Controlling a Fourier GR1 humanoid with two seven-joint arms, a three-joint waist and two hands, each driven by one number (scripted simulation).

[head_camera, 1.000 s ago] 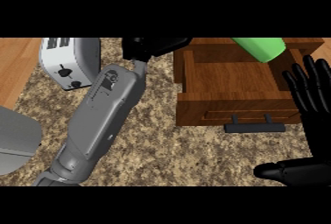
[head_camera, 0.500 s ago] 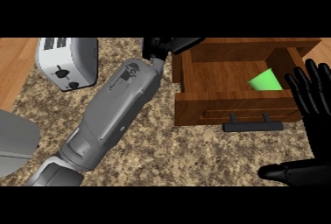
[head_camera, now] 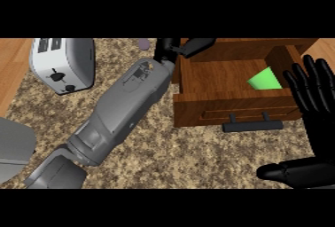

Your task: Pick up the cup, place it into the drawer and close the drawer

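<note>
The cup is bright green and has one plain colour. It lies inside the drawer, near the right wall and close behind the front panel. Only part of it shows, as a slanted wedge shape, so it seems tilted, not upright. The drawer is made of brown wood and stands open, pulled out over the counter. Its floor is bare wood on the left of the cup. On the front panel there is a dark bar handle, held by two short posts.
</note>
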